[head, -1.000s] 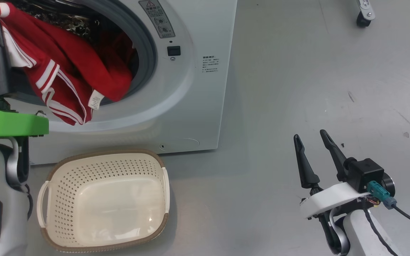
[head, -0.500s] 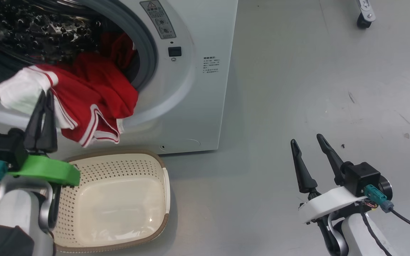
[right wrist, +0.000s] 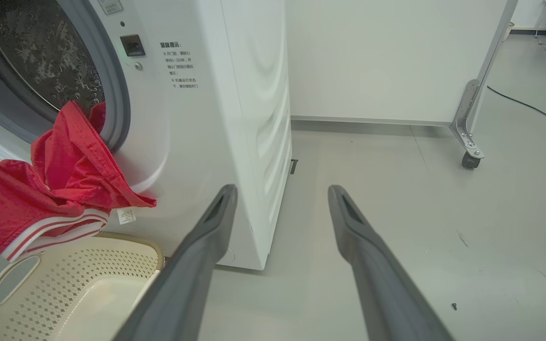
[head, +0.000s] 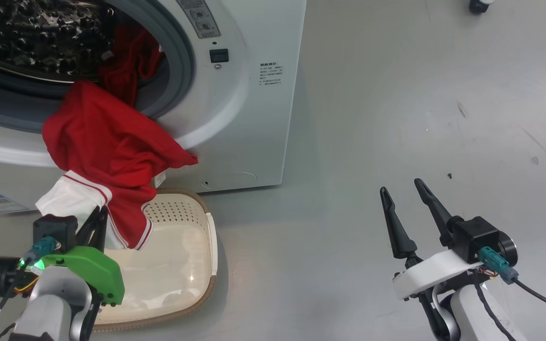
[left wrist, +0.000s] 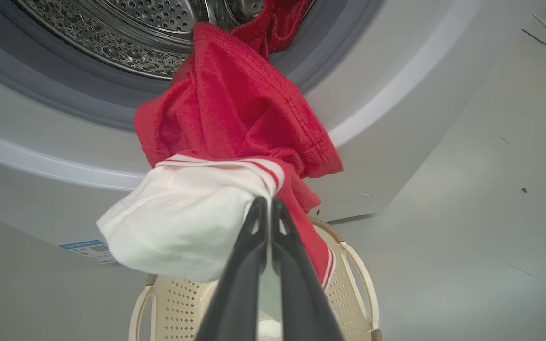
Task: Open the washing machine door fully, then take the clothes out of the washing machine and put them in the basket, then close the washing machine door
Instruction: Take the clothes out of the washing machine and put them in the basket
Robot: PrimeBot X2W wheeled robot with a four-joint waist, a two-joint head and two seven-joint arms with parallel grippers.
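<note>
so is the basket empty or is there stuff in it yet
Empty: the basket floor is bare. The clothes hang above it, pinched in the left claw and trailing out of the washer.

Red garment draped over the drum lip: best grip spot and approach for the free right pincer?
Probably the bunched red fold at the grey seal, where the clothes narrow leaving the washing machine. Bring the open right pincer in from the front-right, the unobstructed side; the left pincer clamps the white end.
</note>
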